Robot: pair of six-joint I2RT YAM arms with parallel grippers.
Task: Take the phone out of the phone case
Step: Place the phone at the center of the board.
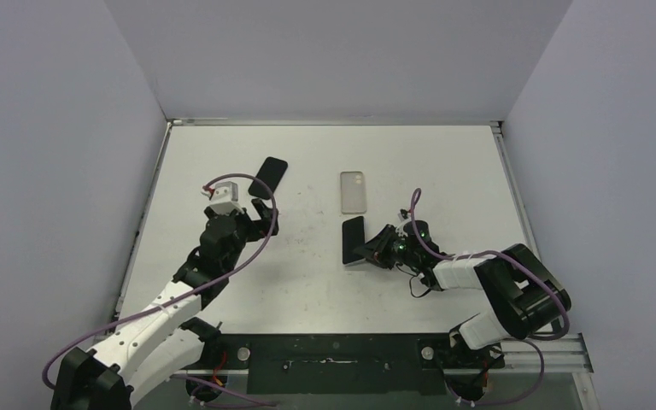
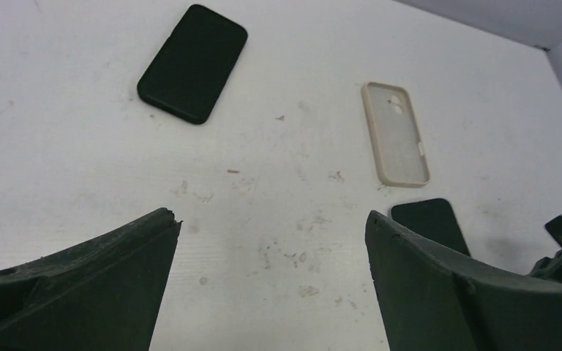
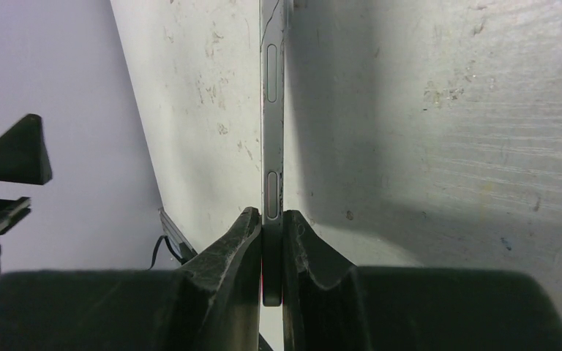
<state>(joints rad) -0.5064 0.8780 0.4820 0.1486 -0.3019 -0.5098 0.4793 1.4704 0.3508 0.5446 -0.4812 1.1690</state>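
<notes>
Phone (image 1: 353, 242): bare and dark, out of its case, lying right of centre and just nearer the arms than the case; the right wrist view shows it edge-on (image 3: 272, 110).
Right end effector (image 1: 374, 250): closed on the phone, fingers pressed against its two faces.
Phone case (image 1: 353, 191): pale and translucent, lying flat with nothing in it.
Left end effector (image 1: 265, 215): jaws spread wide, holding nothing.
Black phone-shaped item (image 1: 268, 175): flat, beyond the left end effector.
Tabletop (image 1: 444, 171): white and scuffed.
</notes>
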